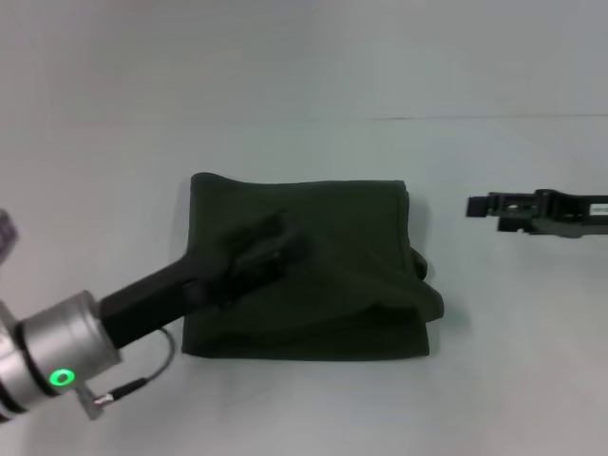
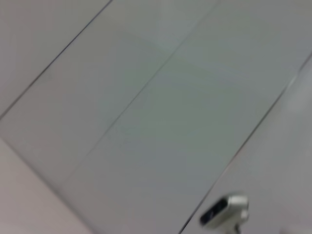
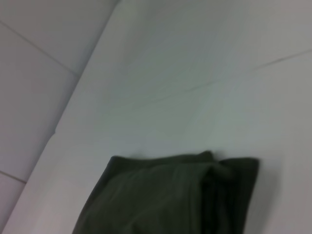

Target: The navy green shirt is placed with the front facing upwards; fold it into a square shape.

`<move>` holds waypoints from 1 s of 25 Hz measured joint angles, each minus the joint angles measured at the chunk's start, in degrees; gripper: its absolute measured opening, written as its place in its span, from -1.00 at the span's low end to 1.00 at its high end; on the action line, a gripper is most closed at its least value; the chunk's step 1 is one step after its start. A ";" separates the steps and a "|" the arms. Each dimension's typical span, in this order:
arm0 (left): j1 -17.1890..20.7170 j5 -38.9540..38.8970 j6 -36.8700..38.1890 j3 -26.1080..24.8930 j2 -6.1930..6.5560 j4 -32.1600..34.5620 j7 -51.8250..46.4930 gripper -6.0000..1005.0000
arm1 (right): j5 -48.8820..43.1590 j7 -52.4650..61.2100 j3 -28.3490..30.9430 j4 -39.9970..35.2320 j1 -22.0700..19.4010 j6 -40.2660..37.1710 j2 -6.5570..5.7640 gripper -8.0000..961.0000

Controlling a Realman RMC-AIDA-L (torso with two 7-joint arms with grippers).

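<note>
Navy green shirt (image 1: 313, 275) folded under left gripper (image 1: 261, 252), fingers' state unclear; right wrist view: layered corner.

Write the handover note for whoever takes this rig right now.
Left gripper: over the middle of the navy green shirt, well above the cloth.
Right gripper: off to the shirt's right, above the table, holding nothing.
Shirt: already folded into a rough square, plain side up; right edge bulges unevenly.
Left: tidy that right edge if needed, then withdraw both arms.
</note>
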 joint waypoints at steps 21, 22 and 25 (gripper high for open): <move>7.40 7.21 1.81 5.45 2.05 18.50 2.81 0.81 | 0.18 7.12 -5.15 4.73 2.89 -1.28 2.07 0.92; 7.35 7.21 1.71 5.44 2.01 18.48 2.85 0.81 | 0.20 6.95 -5.15 4.73 2.97 -0.44 2.41 0.92; 7.26 7.21 1.58 5.53 1.85 18.45 2.90 0.81 | 0.33 6.08 -5.15 4.73 3.28 2.46 3.65 0.92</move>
